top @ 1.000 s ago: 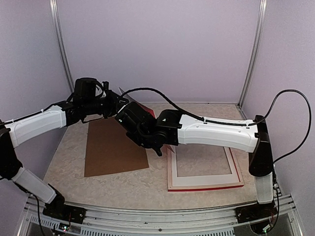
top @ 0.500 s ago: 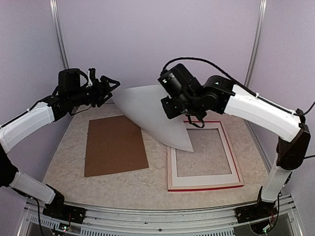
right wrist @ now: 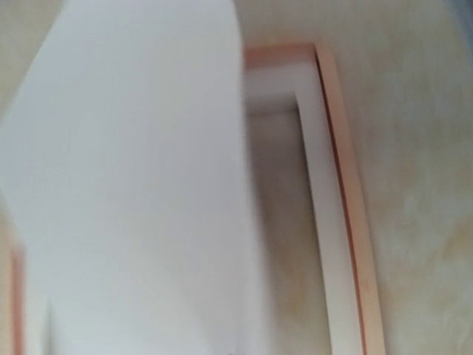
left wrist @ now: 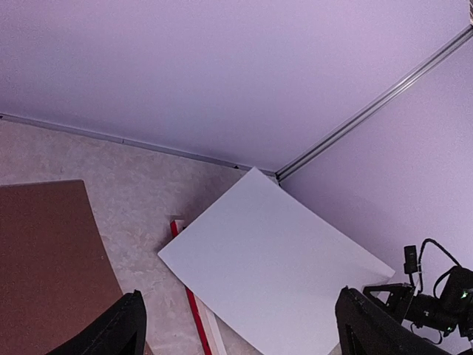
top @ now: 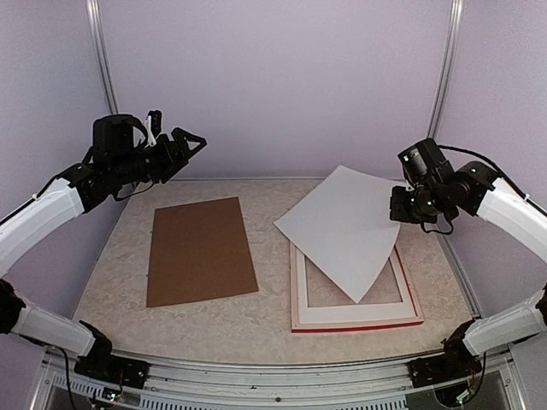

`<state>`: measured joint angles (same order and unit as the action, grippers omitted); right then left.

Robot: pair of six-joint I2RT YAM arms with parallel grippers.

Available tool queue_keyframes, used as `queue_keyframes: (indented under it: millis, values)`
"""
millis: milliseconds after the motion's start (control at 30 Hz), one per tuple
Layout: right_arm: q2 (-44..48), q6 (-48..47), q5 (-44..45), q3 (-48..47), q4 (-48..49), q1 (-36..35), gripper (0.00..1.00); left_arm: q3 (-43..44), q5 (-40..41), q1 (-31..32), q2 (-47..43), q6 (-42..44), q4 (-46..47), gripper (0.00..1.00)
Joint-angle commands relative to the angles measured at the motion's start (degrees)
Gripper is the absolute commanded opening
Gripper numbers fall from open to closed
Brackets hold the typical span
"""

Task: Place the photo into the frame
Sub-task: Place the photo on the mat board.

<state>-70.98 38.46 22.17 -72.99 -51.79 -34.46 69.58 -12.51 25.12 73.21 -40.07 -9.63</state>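
Change: photo (top: 342, 224) let go by left gripper (top: 179, 137), now carried by right gripper (top: 400, 209) alone.
Left gripper: spread wide, empty, raised at far left.
Right gripper: clenched on photo's right edge.
Photo: white side up, tilted, swung over frame (top: 355, 319).
Frame: flat on counter (top: 256, 320).
Next, likely: square up, lower into opening.

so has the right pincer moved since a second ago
Yes. The right pincer, shut on the photo, has swung right: it was near the frame's far left corner and is now by its far right corner.
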Motion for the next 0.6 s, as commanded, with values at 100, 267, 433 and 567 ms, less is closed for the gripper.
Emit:
queue_keyframes:
  millis: [100, 267, 433, 567]
  values:
    - [0.5, 3.7, -7.8, 9.2, 2.3, 4.4, 0.0, -0.3, 3.9, 5.4, 3.7, 2.8, -1.6, 0.89]
    - [1.6, 6.4, -10.7, 13.6, 3.4, 4.6, 0.0, -3.0, 6.0, 9.7, 7.2, 2.8, -0.6, 0.89]
    - [3.2, 9.8, -14.9, 20.1, 7.2, 4.3, 0.0, -4.0, 7.0, 13.0, 11.6, 2.7, 2.1, 0.89]
    - [3.5, 12.0, -16.4, 23.6, 8.8, 2.6, 0.08, -3.4, 7.5, 14.7, 15.6, 3.2, 3.4, 0.9]
